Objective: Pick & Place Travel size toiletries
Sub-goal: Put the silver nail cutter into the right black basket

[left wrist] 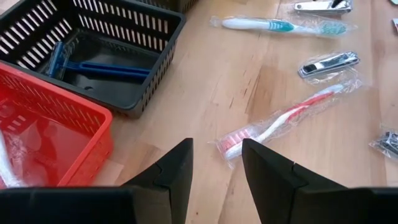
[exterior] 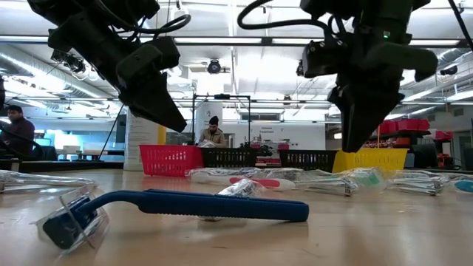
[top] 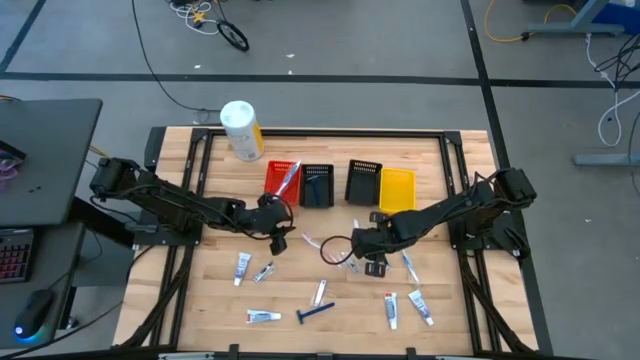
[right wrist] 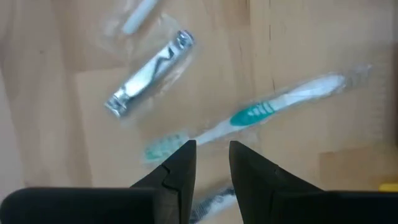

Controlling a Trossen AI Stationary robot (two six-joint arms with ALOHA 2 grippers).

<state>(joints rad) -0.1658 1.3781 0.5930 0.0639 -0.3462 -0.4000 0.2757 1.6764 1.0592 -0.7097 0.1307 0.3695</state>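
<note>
Nearest your low camera lay a blue razor [exterior: 177,207] in clear wrap, untouched on the surface [top: 330,270]. You had only a little sorted: one blue razor [left wrist: 93,67] lay in the black bin [left wrist: 124,93], and a wrapped item, only partly in view, sat in the red bin [left wrist: 56,134]. Most toiletries were left to do, among them toothpaste tubes [top: 242,266] near the front edge, a pink toothbrush [left wrist: 280,121] and a teal toothbrush [right wrist: 249,118].

Your left claw [left wrist: 216,165] hung empty beside the red bin, its fingers apart, pointing at the pink toothbrush's head. Your right claw [right wrist: 211,158] hovered over the teal toothbrush, its fingers narrowly apart and gripping nothing.

The yellow bin [top: 397,188] and the second black bin [top: 363,180] held nothing, and the wrapped pieces under the right arm blurred together
</note>
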